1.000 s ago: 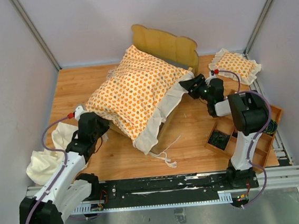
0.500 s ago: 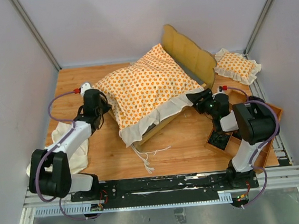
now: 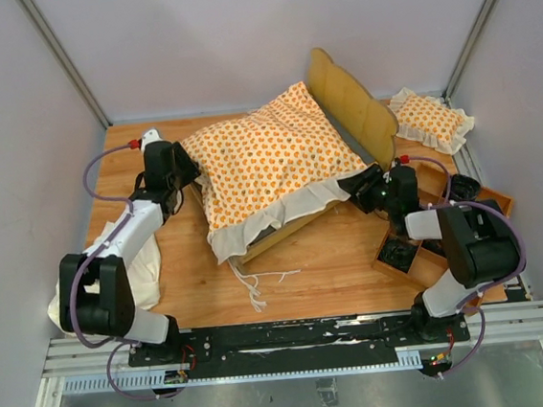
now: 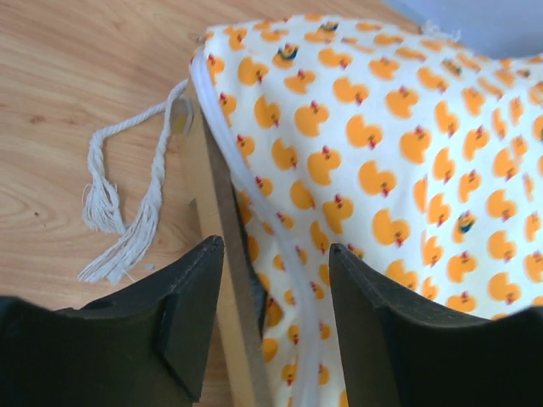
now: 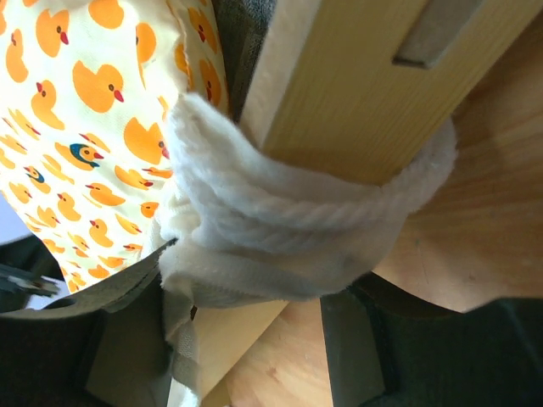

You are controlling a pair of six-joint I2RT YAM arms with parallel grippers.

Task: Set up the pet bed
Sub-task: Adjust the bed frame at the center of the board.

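The pet bed's light-wood frame, with its scalloped headboard (image 3: 351, 107), stands askew mid-table. The orange-patterned cushion (image 3: 272, 157) lies on it, cream ruffle hanging over the near rail, tie strings (image 3: 253, 284) trailing on the table. My left gripper (image 3: 179, 164) (image 4: 276, 246) is at the bed's far-left corner, open, fingers (image 4: 185, 315) straddling the wooden side rail (image 4: 222, 254) and cushion edge with gaps either side. My right gripper (image 3: 362, 187) (image 5: 254, 280) is half open, holding the frame's corner post (image 5: 356, 93) by the headboard, over the white cord wrap (image 5: 288, 225).
A small square patterned pillow (image 3: 431, 119) lies at the back right. A plain cream cloth (image 3: 117, 276) is bunched at the front left under the left arm. A wooden compartment tray (image 3: 491, 203) with dark parts sits at the right edge.
The bed has turned clockwise, headboard swinging right toward the small pillow. My left gripper went with its corner to the back left and let go of the rail. My right gripper kept its hold.
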